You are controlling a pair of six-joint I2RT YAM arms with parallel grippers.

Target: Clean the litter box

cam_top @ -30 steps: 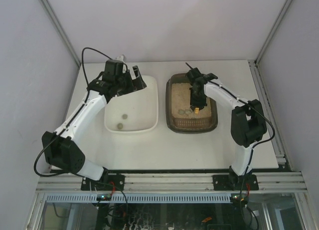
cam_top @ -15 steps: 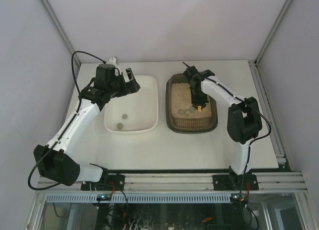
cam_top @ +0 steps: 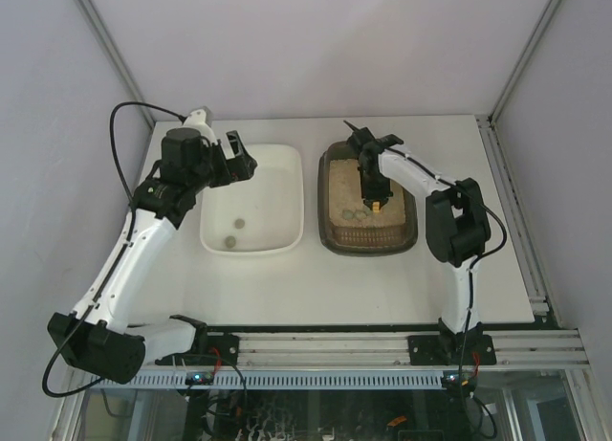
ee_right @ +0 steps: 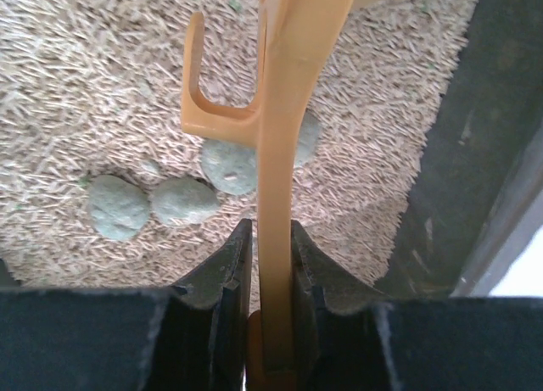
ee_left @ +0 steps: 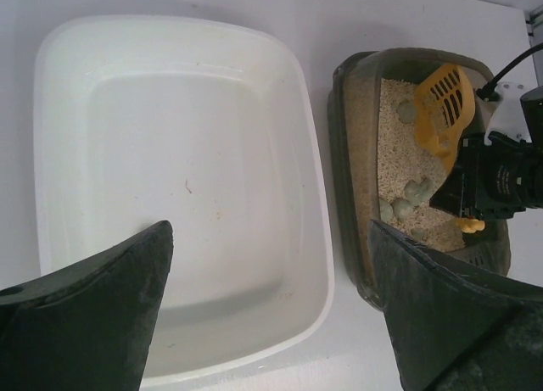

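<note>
top: overhead, far | left wrist: down, mid | right wrist: close | shared: litter box [cam_top: 369,246]

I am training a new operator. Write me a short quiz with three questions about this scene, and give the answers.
1. How many clumps lie in the white tub, in the top view?
2. True or false: the left gripper is shut on the tub's rim.
3. Over the litter box, the right gripper holds: A) a brush, B) a yellow scoop, C) nothing.
Key: 1. two; 2. false, it is open; 3. B.
</note>
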